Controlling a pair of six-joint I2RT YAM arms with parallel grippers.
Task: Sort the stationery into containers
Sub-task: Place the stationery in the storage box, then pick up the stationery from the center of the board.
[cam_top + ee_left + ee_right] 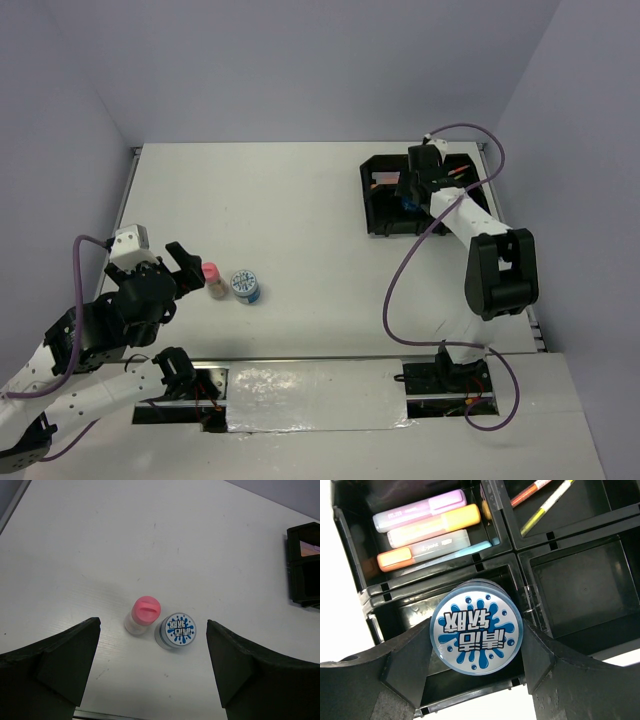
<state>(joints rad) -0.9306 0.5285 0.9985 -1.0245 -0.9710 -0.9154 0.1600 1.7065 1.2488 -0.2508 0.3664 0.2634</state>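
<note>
black plastic tray (375, 215): one, four compartments, at the far right of the table (300, 200).

round blue tubs with splash-pattern lids: two. the first tub (476, 632) is clamped by its sides in the right gripper (477, 652), jaws partly apart on it. it sits over the tray's near-left compartment as the right wrist view frames it. whether it touches that compartment's floor cannot be told. the second tub (175, 631) stands upright on the table, left of centre, touching or just beside the pink-capped bottle (144, 614). bottles: one, also upright. the left gripper (152, 627) hangs short of this pair, jaws at full width, holding nothing.

thick markers (422, 527): four, side by side in one compartment. they are purple, orange-yellow, pale-bodied with an orange cap, and light blue. thin pens (545, 502): two, one orange-red and one yellow, lying slantwise in the neighbouring compartment.

obscured: the light blue marker shows only as a sliver behind the compartment wall. both thin pens are cut off by the frame's top edge. the first tub hides much of the compartment beneath it. in the top view the right arm (495, 265) covers most of the tray, and the first tub shows only as a blue patch there. a small orange object (485, 510) at the divider cannot be identified.

surface and room: the table is white and matt, with faint marks. a glossy white strip (315, 395) lies along the near edge between the arm bases. pale lilac-grey walls (300, 70) enclose three sides.
</note>
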